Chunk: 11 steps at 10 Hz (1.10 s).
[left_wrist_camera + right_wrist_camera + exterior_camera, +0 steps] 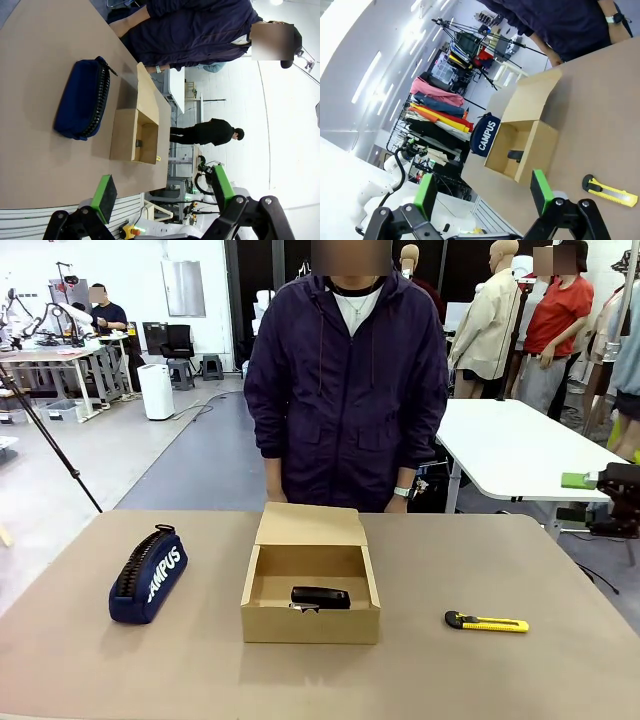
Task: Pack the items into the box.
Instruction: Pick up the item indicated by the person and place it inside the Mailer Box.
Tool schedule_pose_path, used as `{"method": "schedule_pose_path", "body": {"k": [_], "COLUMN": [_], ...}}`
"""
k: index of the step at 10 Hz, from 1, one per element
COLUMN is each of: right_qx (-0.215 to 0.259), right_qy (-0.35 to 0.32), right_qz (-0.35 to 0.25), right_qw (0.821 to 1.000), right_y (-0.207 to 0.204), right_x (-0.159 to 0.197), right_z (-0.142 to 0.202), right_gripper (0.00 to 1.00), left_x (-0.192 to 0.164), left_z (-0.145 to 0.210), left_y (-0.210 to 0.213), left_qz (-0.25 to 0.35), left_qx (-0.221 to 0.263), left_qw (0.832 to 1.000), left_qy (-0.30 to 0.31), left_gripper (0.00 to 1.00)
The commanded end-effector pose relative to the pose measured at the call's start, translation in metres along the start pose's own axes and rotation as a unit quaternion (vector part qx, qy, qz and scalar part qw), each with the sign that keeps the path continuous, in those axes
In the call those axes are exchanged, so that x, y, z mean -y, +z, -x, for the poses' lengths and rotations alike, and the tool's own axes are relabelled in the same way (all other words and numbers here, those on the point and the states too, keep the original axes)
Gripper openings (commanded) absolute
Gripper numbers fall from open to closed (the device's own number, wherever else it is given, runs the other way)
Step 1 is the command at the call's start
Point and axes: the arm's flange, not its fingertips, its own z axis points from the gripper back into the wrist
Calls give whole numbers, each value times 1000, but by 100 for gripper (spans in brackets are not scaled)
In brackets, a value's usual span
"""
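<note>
Navy case (pixel 148 578), white CAMPUS lettering — brown box (pixel 310 625), black stapler (pixel 320 597), yellow-and-black knife (pixel 487 622) — tan table (pixel 500 560), dark purple jacket (pixel 345 390), green pads (pixel 104 196).

Bright, even overhead light fills the room, and the front view is sharp. The shallow brown cardboard box (pixel 310 625) throws only a faint, soft shadow on the tan bench (pixel 520 570). In the right wrist view, ceiling strip lights (pixel 367 77) glare white. Both wrist views curve at the edges.
</note>
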Motion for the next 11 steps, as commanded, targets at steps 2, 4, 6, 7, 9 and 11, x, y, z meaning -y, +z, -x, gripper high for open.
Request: {"method": "schedule_pose_path", "body": {"k": [2,4,6,7,9,11], "right_qx": [8,8,8,8,8,8], "right_qy": [-10,-10,-10,-10,-10,-10], "right_qz": [-8,-8,-8,-8,-8,-8], "right_qw": [1000,1000,1000,1000,1000,1000], "right_y": [-1,-1,-1,-1,-1,-1], "right_x": [-8,-8,-8,-8,-8,-8], "right_z": [-3,-3,-3,-3,-3,-3], "right_gripper": [100,100,100,100,100,100], "left_x": [1,1,1,1,1,1], "left_z": [0,0,0,0,0,0], "left_y": [0,0,0,0,0,0], "left_qz": [12,12,12,12,12,12], "left_qx": [2,2,2,2,2,2], "left_qw": [1000,1000,1000,1000,1000,1000], "left_qy": [-8,-8,-8,-8,-8,-8], "left_gripper": [100,100,100,100,100,100]}}
